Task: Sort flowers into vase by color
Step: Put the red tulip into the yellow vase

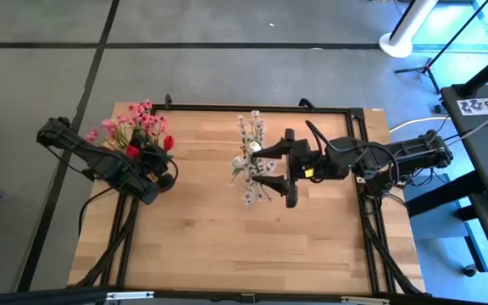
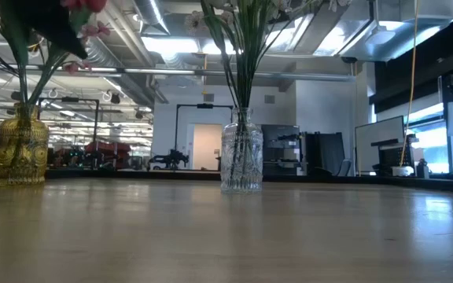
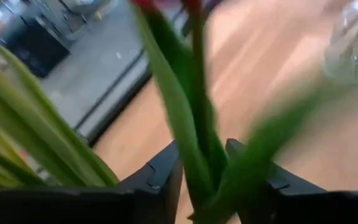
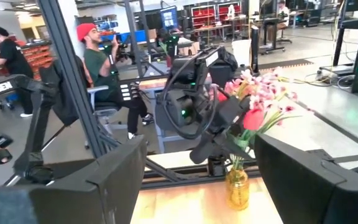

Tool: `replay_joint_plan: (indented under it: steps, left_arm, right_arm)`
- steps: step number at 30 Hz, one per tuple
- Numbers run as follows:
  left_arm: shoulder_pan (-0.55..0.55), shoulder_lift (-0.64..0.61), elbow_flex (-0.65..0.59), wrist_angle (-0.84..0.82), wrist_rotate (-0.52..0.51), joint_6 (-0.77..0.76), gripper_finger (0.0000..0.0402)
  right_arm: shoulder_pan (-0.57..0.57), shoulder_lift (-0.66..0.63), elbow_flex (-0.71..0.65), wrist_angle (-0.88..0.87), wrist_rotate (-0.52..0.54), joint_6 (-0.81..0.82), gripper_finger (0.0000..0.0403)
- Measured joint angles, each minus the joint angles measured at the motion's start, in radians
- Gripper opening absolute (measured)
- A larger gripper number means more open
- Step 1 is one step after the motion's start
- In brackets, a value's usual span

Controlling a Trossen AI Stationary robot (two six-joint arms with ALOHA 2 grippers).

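Two vases are loaded. On the left, the amber vase (image 2: 20, 149) takes pink and red flowers (image 1: 134, 129); the left gripper (image 3: 204, 180) is at their stems, jaws parted around a red rosebud's stem (image 3: 197, 124), apparently releasing it. Next: back off clear of the leaves. The right gripper (image 1: 271, 167) waits open beside white sprigs (image 1: 249, 152) in the clear vase (image 2: 241, 159).

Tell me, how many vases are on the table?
2. The yellow vase stands at the table's far left, under the left gripper. The clear glass vase stands mid-table beside the right gripper.
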Motion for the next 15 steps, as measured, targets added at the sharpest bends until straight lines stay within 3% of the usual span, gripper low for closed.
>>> replay_joint_plan:
  steps: [9,15]
  left_arm:
    - [0.039,0.0,0.005,-0.041,0.257,0.007,0.017]
    - [0.051,0.0,0.091,-0.05,0.334,-0.008,0.0176]
  right_arm:
    - [0.0,0.0,0.0,0.0,0.0,0.024,0.0296]
    - [0.0,0.0,0.0,-0.005,0.0,0.026,0.0296]
